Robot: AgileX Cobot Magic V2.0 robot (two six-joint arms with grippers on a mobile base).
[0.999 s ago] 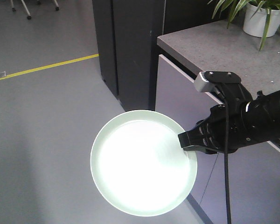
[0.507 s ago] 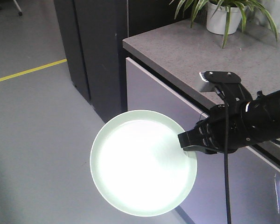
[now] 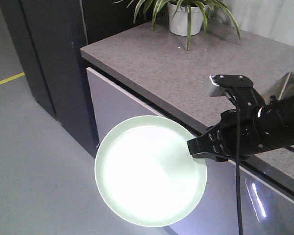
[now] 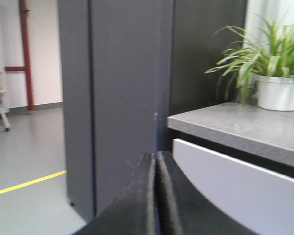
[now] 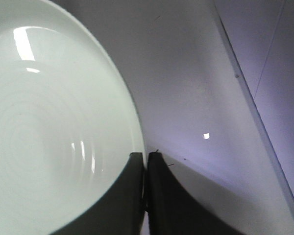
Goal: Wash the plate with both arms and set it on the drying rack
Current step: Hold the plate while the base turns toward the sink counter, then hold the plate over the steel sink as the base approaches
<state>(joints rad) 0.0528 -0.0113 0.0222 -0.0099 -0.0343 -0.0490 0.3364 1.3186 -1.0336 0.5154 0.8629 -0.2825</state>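
**Reporter:** A speckled grey tabletop (image 3: 176,63), with a potted plant (image 3: 186,17) at its far end, runs behind the right claw (image 3: 192,147). What is it carrying?

**Editor:** The plate (image 3: 147,176). The jaws are clamped on its rim, and the dish juts out ahead of the fingertips, clear of the tabletop, face up.

**Reporter:** Why hold it by the rim?

**Editor:** Probably to leave the face bare for washing and give the other arm access.

**Reporter:** And the left claw (image 4: 155,157)?

**Editor:** Its fingers are pressed together, holding nothing. A dark cabinet (image 4: 117,88) stands ahead of it.

**Reporter:** The drying rack?

**Editor:** It isn't in any view, so placing looks some way off.
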